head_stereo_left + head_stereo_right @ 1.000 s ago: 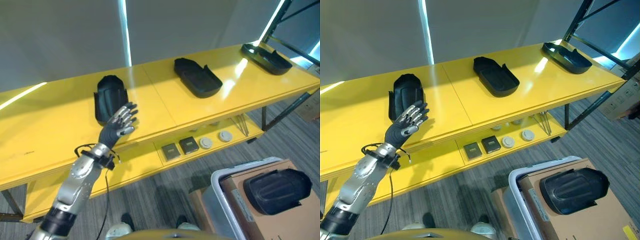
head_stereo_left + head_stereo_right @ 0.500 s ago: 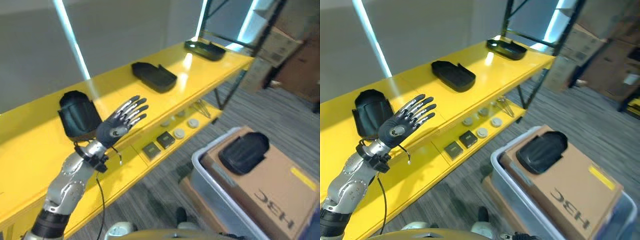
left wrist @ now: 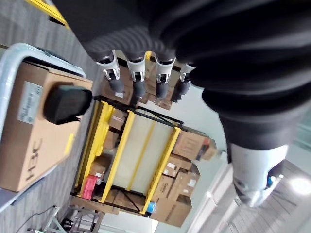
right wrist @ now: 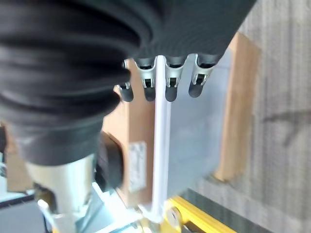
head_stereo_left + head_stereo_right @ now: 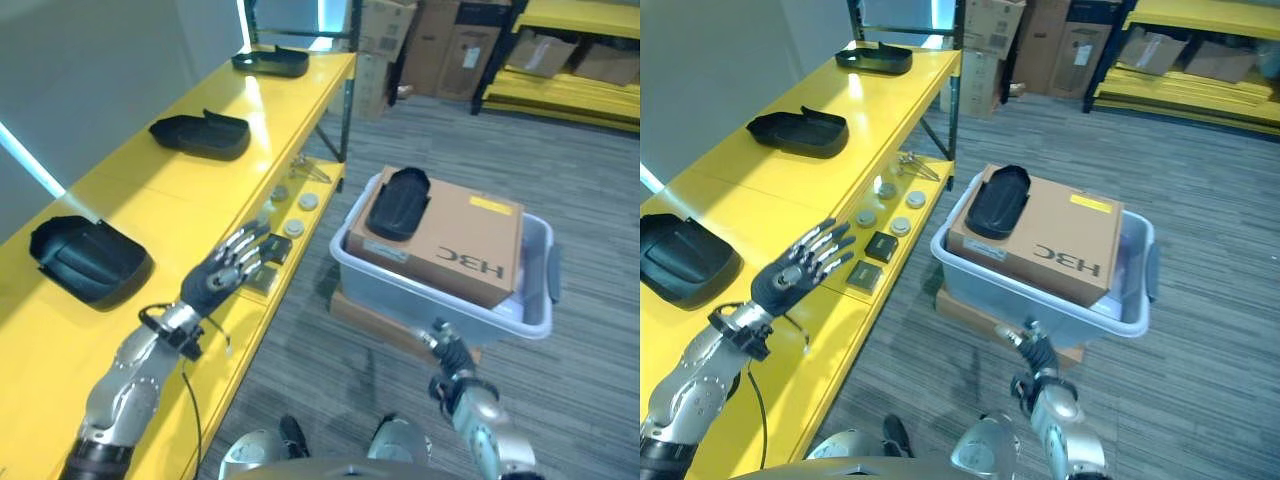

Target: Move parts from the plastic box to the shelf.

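Three black moulded parts lie along the yellow shelf: a near part, a middle part and a far part. Another black part rests on a cardboard box that sits inside the grey plastic box on the floor. My left hand hovers open, fingers spread, past the shelf's front edge and holds nothing. My right hand is low, just short of the plastic box's near wall, fingers straight towards it and empty. In the right wrist view the box's white rim runs past the fingers.
The lower shelf level holds round discs and small dark square pieces. A flat brown board lies under the plastic box. Stacked cardboard cartons and another yellow rack stand across the grey carpet.
The camera has swung right, from the shelf to the plastic box. My left hand has come off the near black part and off the shelf. My right hand has come into view.
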Available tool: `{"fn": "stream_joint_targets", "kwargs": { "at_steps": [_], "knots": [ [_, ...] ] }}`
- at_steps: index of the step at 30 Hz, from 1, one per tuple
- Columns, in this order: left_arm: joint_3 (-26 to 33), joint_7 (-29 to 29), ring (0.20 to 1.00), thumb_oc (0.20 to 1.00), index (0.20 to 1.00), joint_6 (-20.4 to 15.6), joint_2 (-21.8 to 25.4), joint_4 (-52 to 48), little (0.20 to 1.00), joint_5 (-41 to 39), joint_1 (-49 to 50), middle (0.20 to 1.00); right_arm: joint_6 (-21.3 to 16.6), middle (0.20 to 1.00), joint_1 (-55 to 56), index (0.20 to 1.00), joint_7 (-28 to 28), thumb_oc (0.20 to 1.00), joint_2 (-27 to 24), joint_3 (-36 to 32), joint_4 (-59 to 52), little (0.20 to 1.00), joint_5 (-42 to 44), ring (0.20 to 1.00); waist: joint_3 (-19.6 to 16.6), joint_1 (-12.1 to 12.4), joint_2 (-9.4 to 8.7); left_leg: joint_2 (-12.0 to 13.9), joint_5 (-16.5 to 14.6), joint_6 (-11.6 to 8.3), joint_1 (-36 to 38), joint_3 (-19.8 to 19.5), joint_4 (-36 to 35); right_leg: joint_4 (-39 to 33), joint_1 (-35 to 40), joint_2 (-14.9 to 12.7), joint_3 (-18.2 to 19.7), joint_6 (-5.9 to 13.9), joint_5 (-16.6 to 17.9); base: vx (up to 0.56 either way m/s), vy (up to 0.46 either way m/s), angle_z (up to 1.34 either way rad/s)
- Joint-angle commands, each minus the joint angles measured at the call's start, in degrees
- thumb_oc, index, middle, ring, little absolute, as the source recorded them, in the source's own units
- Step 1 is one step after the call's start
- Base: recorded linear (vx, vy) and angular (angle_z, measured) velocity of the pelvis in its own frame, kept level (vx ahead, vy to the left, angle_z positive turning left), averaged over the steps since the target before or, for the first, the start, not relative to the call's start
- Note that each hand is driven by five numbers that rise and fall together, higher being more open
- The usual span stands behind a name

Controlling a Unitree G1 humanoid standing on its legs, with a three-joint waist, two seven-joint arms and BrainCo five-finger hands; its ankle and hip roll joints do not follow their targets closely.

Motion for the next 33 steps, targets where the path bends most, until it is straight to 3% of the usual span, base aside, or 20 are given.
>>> {"fn": "stream_joint_targets", "kwargs": {
  "at_steps": [1,3,5,9,15,18,21,22,23,24,26,28,30,32,33],
  "knots": [
    [1.59,2.84,1.000,1.000,1.000,-4.76,2.12,-6.45,1.000,-1.91,-0.44,1.000,-4.46,1.000,-1.85,1.000,-5.56,1.000,-1.23,-1.63,-6.48,1.000,2.58,1.000,-1.74,-0.17,0.58,-3.37,-7.00,0.79,4.20,-4.58,-0.03,-5.79,1.77,0.38,0.25,0.51,4.23,-0.03,-0.192,-0.61],
    [1.49,3.71,1.000,1.000,1.000,-5.46,2.02,-6.48,1.000,-1.38,0.14,1.000,-4.10,1.000,-3.43,1.000,-5.96,1.000,-1.31,-2.07,-9.29,1.000,2.15,1.000,-2.42,0.36,0.64,-2.51,-5.12,-0.42,3.79,-3.49,-1.10,-8.64,4.26,1.94,-0.71,0.08,1.72,-0.02,-0.217,-0.81],
    [1.81,4.69,1.000,1.000,1.000,-6.23,2.47,-6.93,1.000,-2.03,1.19,1.000,-3.82,1.000,-4.45,1.000,-5.24,1.000,-1.86,-2.69,-12.47,1.000,1.10,1.000,-3.34,1.03,0.36,-0.44,-2.87,-3.08,2.59,-1.65,-1.08,-16.07,8.69,4.94,-2.21,-0.40,-0.20,0.00,-0.325,-1.37],
    [2.44,4.49,1.000,1.000,1.000,-5.99,1.67,-7.82,1.000,-4.20,3.94,1.000,-0.95,1.000,-2.42,1.000,-2.64,1.000,-3.69,-4.41,-20.37,1.000,-0.15,1.000,-4.03,0.56,-0.20,3.61,0.55,-6.50,2.72,1.24,-2.51,-25.77,12.74,8.83,-3.89,-0.81,-0.55,0.05,-0.384,-0.73],
    [0.26,7.81,1.000,1.000,1.000,-6.56,-0.46,-7.88,1.000,-5.86,6.23,1.000,-1.19,1.000,-0.43,1.000,0.32,1.000,-5.72,-4.51,-25.58,1.000,0.79,1.000,-4.76,-1.02,-1.58,8.66,2.76,-10.30,3.03,3.56,-2.09,-29.81,13.17,12.30,-6.24,-3.03,0.40,0.04,-0.415,-0.15],
    [-0.95,12.15,1.000,1.000,1.000,-8.11,-1.35,-6.08,1.000,-7.27,5.25,1.000,-1.06,1.000,-1.89,1.000,1.36,1.000,-7.34,-3.78,-25.47,1.000,2.09,1.000,-4.06,-1.49,-2.71,12.00,1.59,-11.56,1.17,3.64,4.28,-29.40,12.11,13.25,-6.22,-4.87,0.44,0.02,-0.295,-0.08],
    [-1.54,13.30,1.000,1.000,1.000,-8.81,-1.70,-5.00,1.000,-7.75,4.48,1.000,-0.95,1.000,-3.07,1.000,1.26,1.000,-8.39,-3.28,-25.09,1.000,2.78,1.000,-3.58,-1.66,-3.10,13.76,1.42,-12.10,0.12,3.32,8.42,-28.77,11.34,13.60,-5.91,-5.73,0.26,0.03,-0.232,-0.23],
    [-2.35,15.50,1.000,1.000,1.000,-10.19,-2.65,-2.94,1.000,-7.50,2.86,1.000,-0.35,1.000,-5.99,1.000,1.09,1.000,-9.93,-2.13,-23.64,1.000,3.69,1.000,-2.34,-1.52,-3.49,17.43,3.59,-14.05,-2.92,0.51,18.99,-27.63,10.14,15.09,-4.52,-7.75,-0.72,0.14,-0.423,-0.16],
    [-2.10,16.14,1.000,1.000,1.000,-10.52,-3.06,-1.94,1.000,-7.04,2.33,1.000,0.08,1.000,-7.17,1.000,1.20,1.000,-10.78,-1.59,-23.02,1.000,4.25,1.000,-1.65,-1.19,-3.47,18.46,4.46,-14.72,-4.78,-2.03,24.39,-26.77,9.78,16.14,-3.16,-8.94,-1.68,0.14,-0.399,-0.33],
    [-1.94,16.22,1.000,1.000,1.000,-10.44,-3.12,-1.84,1.000,-6.93,2.26,1.000,0.11,1.000,-7.30,1.000,1.17,1.000,-10.92,-1.50,-22.96,1.000,4.41,1.000,-1.57,-1.15,-3.41,18.55,4.47,-14.76,-5.12,-2.51,25.11,-26.61,9.73,16.36,-2.95,-9.12,-1.86,0.14,-0.197,-0.58],
    [-0.32,16.62,1.000,1.000,1.000,-9.94,-2.96,-1.30,1.000,-6.55,2.37,1.000,0.16,1.000,-7.67,1.000,0.96,1.000,-11.54,-1.42,-22.22,1.000,5.48,1.000,-1.09,-0.29,-2.96,16.20,5.28,-14.49,-7.42,-5.94,24.79,-26.05,9.99,17.57,-0.97,-9.60,-2.89,0.15,-0.070,-0.60],
    [1.33,16.41,1.000,1.000,1.000,-9.60,-2.85,-1.17,1.000,-6.93,2.90,1.000,0.25,1.000,-7.83,1.000,1.12,1.000,-11.40,-1.40,-21.52,1.000,5.29,1.000,-1.00,0.32,-2.45,14.53,8.01,-15.23,-8.40,-5.80,18.56,-26.56,11.56,18.46,-0.90,-9.44,-3.74,0.19,0.066,-0.22],
    [2.14,17.09,1.000,1.000,1.000,-10.27,-2.93,-1.29,1.000,-6.02,3.40,1.000,-0.18,1.000,-7.18,1.000,2.00,1.000,-11.29,-1.34,-20.83,1.000,4.93,1.000,-1.16,0.23,-1.76,13.83,13.93,-16.65,-8.72,-4.16,8.69,-27.27,12.92,18.75,-1.74,-8.95,-3.65,0.20,0.123,-0.16],
    [2.29,17.33,1.000,1.000,1.000,-10.50,-2.93,-1.28,1.000,-5.84,3.54,1.000,-0.35,1.000,-6.79,1.000,2.48,1.000,-11.31,-1.41,-20.78,1.000,4.93,1.000,-1.17,0.03,-1.47,13.93,16.37,-17.16,-8.66,-3.62,5.83,-27.32,13.23,18.79,-2.03,-8.79,-3.50,0.19,0.140,-0.11],
    [3.46,17.79,1.000,1.000,1.000,-10.65,-2.80,-1.48,1.000,-5.85,3.68,1.000,-0.26,1.000,-5.13,1.000,4.78,1.000,-11.42,-2.20,-21.35,1.000,4.98,1.000,-0.83,-0.63,-0.67,14.98,22.01,-18.49,-9.60,-2.94,1.28,-26.33,14.00,18.87,-2.62,-8.64,-3.79,0.31,0.246,-0.09]
  ]
}}
